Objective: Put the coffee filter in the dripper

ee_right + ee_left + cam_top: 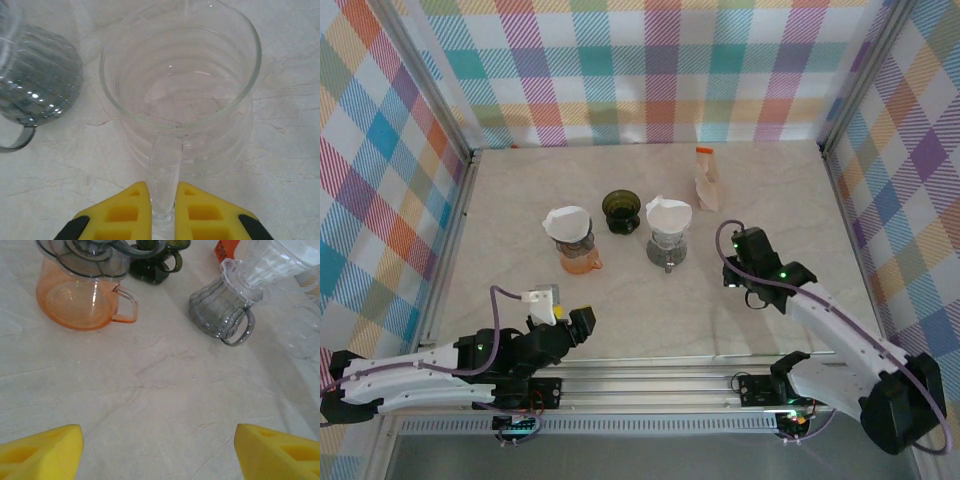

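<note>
Handle (pixel 165 165) of the clear jug (pixel 180 80) is pinched in the right claw (pixel 162 190), bowl straight ahead; the coffee filter (pixel 706 185) lies farther ahead, nearer this arm. Left claw (pixel 157 437) gapes wide, empty.

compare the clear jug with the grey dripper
The clear jug is colourless and empty; the grey dripper is smoky and holds a white filter. The right gripper pinches the clear one's handle; the grey one stands free. Both are ribbed, upright.
</note>
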Robot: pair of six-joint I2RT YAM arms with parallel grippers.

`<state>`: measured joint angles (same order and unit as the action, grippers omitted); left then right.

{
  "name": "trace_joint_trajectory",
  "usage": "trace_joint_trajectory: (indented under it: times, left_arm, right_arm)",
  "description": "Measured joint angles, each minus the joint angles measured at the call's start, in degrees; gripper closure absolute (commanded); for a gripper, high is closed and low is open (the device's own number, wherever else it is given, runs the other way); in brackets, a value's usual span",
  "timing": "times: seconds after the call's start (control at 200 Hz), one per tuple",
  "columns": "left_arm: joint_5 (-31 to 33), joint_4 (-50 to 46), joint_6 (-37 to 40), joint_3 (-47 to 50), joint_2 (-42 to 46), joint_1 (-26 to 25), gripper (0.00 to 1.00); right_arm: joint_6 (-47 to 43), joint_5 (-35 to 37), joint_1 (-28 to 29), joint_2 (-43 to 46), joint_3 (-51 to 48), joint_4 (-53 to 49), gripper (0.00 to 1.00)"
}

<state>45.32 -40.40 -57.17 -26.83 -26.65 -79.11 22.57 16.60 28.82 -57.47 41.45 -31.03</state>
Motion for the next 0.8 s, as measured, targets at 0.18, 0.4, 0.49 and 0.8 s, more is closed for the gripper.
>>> trace_joint_trajectory:
  times: [0.18, 0.4, 0.49, 0.8]
  left_arm:
    - [2.1, -4.3, -0.5, -0.8, 2.7, 0.0, 0.21]
    - [4.7, -9.1, -2.0, -3.1, 5.9, 0.0, 0.21]
    - [5.2, -9.9, -2.1, -3.1, 6.7, 0.0, 0.21]
    - [5.8, -11.1, -3.3, -3.1, 7.0, 0.0, 0.21]
  right_arm:
    - [-0.9, -2.5, 4.0, 8.5, 0.0, -2.1, 1.0]
    - [0.8, -2.7, 22.4, 13.9, -0.5, -3.7, 1.0]
    - [1.6, -2.6, 30.3, 13.8, -1.8, -2.4, 1.0]
    - [0.4, -1.6, 40.9, -7.4, -2.8, 11.9, 1.0]
